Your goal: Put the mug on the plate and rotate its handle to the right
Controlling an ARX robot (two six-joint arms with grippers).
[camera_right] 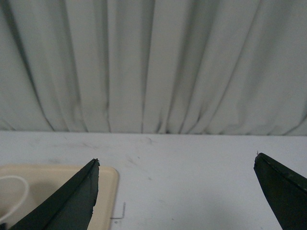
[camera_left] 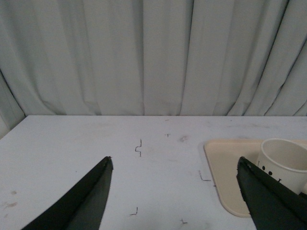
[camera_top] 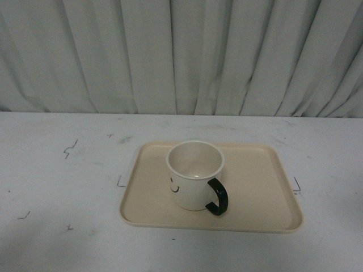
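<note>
The cream-white mug (camera_top: 193,178) stands upright on the beige plate (camera_top: 261,192) in the front view. Its dark handle (camera_top: 218,197) points to the front right, and part of the black smiley face shows on its left side. Neither arm appears in the front view. My left gripper (camera_left: 174,164) is open over bare table, with the plate (camera_left: 225,158) and the mug (camera_left: 285,160) beside one finger. My right gripper (camera_right: 176,159) is open too, with nothing between its fingers. A corner of the plate (camera_right: 108,184) and a sliver of the mug's rim (camera_right: 17,194) show by one finger.
A white table (camera_top: 68,187) with small black marks carries the plate. A pale pleated curtain (camera_top: 181,56) hangs along the table's far edge. Black corner marks (camera_top: 296,187) sit just outside the plate.
</note>
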